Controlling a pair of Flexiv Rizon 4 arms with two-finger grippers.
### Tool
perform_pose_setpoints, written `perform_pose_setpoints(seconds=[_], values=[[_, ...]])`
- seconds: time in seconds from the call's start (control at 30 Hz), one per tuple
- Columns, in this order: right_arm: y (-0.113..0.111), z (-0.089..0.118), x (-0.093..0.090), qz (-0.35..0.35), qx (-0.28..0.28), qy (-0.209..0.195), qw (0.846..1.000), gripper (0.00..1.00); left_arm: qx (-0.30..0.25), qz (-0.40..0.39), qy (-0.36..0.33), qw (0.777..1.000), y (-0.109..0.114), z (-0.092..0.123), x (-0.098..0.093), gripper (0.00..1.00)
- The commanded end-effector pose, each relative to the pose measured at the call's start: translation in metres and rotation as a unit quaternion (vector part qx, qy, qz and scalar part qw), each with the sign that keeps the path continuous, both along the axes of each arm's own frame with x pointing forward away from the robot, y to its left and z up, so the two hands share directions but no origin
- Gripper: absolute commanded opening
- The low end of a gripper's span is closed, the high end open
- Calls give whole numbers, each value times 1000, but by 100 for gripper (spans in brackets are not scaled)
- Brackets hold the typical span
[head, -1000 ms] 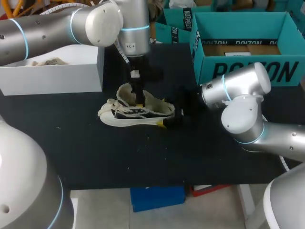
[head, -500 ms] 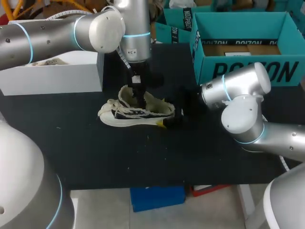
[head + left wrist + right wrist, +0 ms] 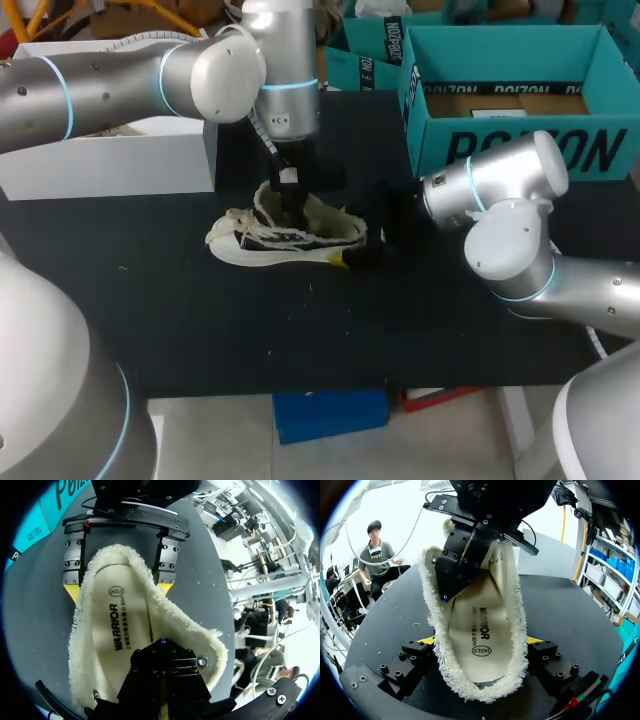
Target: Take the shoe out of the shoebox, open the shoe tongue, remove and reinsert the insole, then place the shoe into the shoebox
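- Black table [image 3: 180,320] fills the middle of the head view, with both robot arms reaching over it.
- Left gripper [image 3: 293,208] comes from the upper left and points down into the shoe [image 3: 255,245]. Its two dark fingers are drawn together, and their ends rest on the insole [image 3: 120,625]. Whether they pinch anything cannot be made out.
- Right gripper [image 3: 362,252] comes from the right. Its fingers stand wide apart and clamp the heel end of the shoe, one yellow tip touching each side.
- White shoebox [image 3: 110,160] stands at the upper left of the table, and a teal box [image 3: 520,110] at the upper right.
- The shoe lies at the centre of the table, well apart from both boxes. It is pale with dark side markings and a fleecy lining, toe toward the left, heel toward the right.
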State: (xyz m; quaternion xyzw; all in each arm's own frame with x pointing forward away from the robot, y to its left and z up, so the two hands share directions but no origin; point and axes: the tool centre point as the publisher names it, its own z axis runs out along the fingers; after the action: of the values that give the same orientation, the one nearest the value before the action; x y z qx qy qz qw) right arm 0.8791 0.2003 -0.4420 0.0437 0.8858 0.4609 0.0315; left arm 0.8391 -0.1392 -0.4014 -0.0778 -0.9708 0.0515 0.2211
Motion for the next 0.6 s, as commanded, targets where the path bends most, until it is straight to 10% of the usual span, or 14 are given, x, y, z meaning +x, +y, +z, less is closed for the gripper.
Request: perform_pose_setpoints(seconds=[0.03, 0.6], values=[[0, -2, 0, -1, 0, 0, 1000, 0, -5, 2, -4, 1000, 0, -8, -5, 0], [0, -2, 0, -1, 0, 0, 1000, 0, -1, 12, -34, 999, -1, -14, -3, 0]])
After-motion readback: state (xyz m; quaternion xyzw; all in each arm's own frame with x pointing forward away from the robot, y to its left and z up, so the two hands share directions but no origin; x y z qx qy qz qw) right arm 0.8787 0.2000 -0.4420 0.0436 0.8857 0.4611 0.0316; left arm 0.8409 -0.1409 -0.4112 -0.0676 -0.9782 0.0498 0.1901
